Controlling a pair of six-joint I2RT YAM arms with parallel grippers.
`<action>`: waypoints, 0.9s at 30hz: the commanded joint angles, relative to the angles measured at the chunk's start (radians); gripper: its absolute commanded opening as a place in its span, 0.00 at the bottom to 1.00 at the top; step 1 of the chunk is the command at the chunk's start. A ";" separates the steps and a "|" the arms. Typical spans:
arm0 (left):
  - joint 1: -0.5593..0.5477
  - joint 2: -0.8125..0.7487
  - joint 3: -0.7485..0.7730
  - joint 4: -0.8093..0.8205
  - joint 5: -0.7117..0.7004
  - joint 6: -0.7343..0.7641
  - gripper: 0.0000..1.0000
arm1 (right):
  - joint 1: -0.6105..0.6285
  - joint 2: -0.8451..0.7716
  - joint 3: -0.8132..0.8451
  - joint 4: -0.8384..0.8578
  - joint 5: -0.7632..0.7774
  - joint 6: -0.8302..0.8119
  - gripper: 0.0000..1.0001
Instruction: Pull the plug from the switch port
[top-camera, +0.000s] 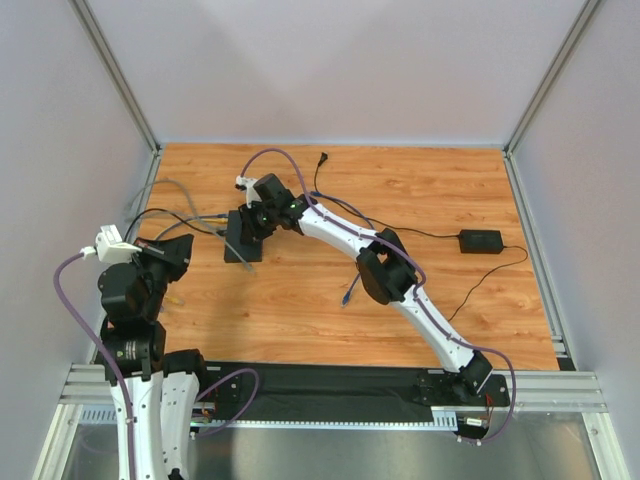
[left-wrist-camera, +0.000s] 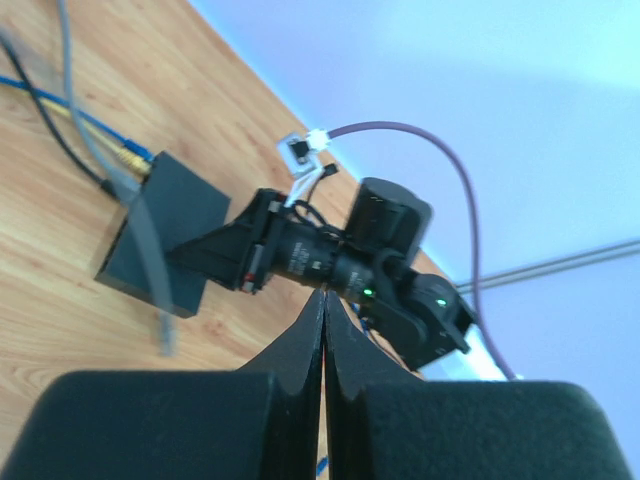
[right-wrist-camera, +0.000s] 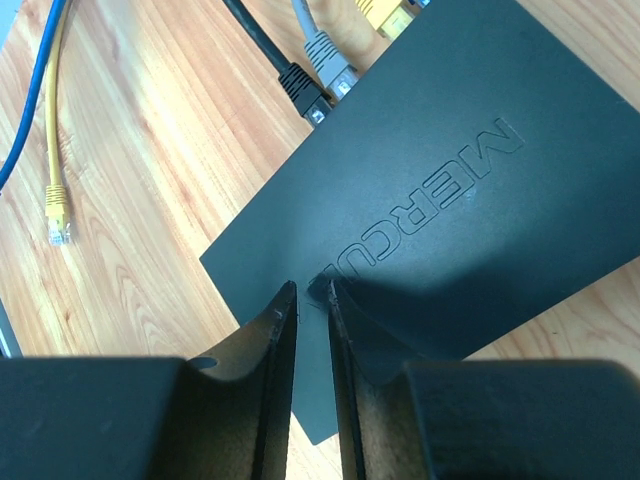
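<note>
The switch (top-camera: 243, 243) is a flat black box at the table's back left; it also shows in the right wrist view (right-wrist-camera: 470, 150) and the left wrist view (left-wrist-camera: 165, 215). Along its long left edge sit a black plug (right-wrist-camera: 305, 95), a grey plug (right-wrist-camera: 332, 62) and a yellow plug (right-wrist-camera: 385, 12). My right gripper (top-camera: 250, 225) stands over the switch, tips on its top face (right-wrist-camera: 312, 290), jaws nearly shut with a narrow empty gap. My left gripper (top-camera: 180, 252) is shut and empty (left-wrist-camera: 324, 295), left of the switch and apart from it.
A loose yellow plug (right-wrist-camera: 55, 222) and a blue cable (right-wrist-camera: 30, 100) lie left of the switch. A blurred grey cable (left-wrist-camera: 150, 250) crosses the left wrist view. A black adapter brick (top-camera: 480, 240) lies at the right, a loose blue plug (top-camera: 347, 295) mid-table. Walls enclose the table.
</note>
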 joint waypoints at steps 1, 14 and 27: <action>-0.007 -0.010 0.090 -0.132 0.046 0.027 0.00 | -0.007 -0.054 -0.023 -0.006 -0.011 -0.010 0.22; -0.007 0.094 0.002 -0.134 0.050 0.010 0.50 | -0.041 -0.252 -0.265 0.118 -0.030 -0.045 0.40; -0.017 0.540 -0.068 0.193 -0.084 -0.079 0.66 | -0.206 -0.537 -0.601 0.261 0.059 -0.111 0.55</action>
